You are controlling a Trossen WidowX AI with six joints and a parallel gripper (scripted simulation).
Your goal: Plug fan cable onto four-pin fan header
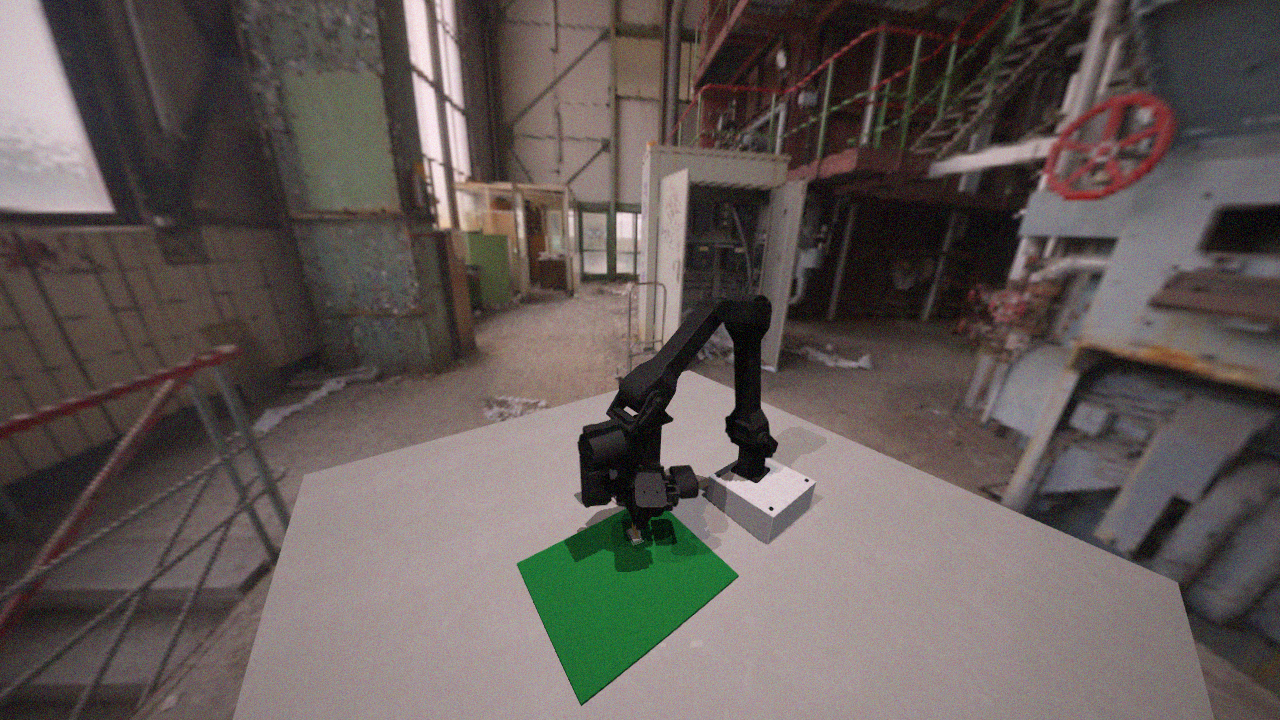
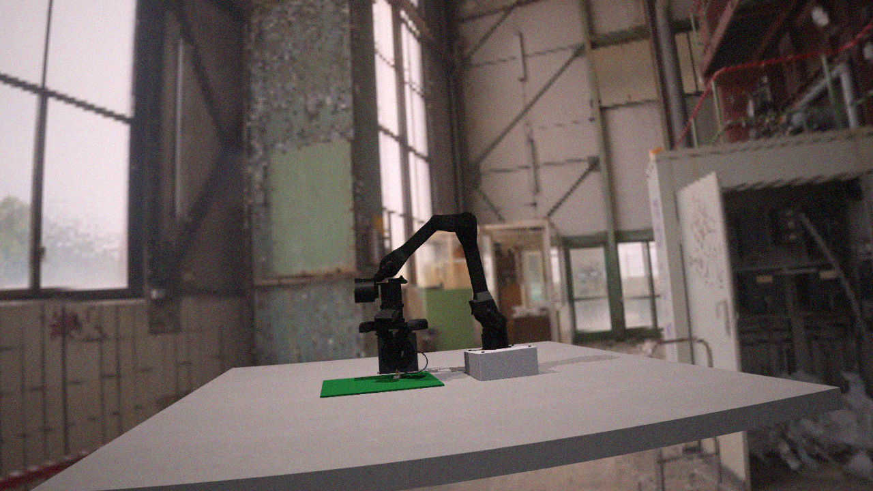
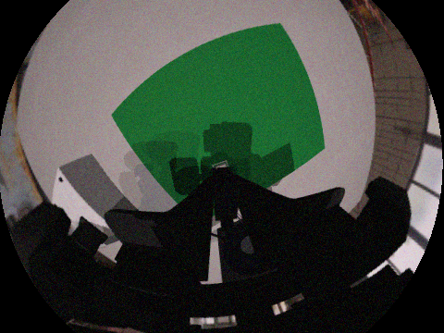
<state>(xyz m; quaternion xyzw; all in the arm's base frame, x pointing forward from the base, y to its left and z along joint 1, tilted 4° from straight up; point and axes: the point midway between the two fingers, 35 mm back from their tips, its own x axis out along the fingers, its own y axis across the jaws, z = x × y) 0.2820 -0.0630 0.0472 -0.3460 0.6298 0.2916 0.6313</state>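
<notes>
While the arm (image 1: 689, 358) reaches down from its white base (image 1: 763, 499), the jaws (image 1: 633, 534) hang over the near-base corner of the green board (image 1: 617, 608) on the grey desk (image 1: 895, 608), clamped on the fan's plug (image 3: 218, 165). From the wrist view, the plug's pale tip shows just beyond the fingertips, above the board. A thin dark cable (image 2: 419, 360) loops beside the jaws. Whether plug and header touch cannot be told.

Matt green board (image 1: 626, 600) lying flat and smooth on a plain matt grey desk (image 1: 895, 608), dull black plastic-looking arm (image 1: 742, 376), white matt base block (image 1: 769, 501).
</notes>
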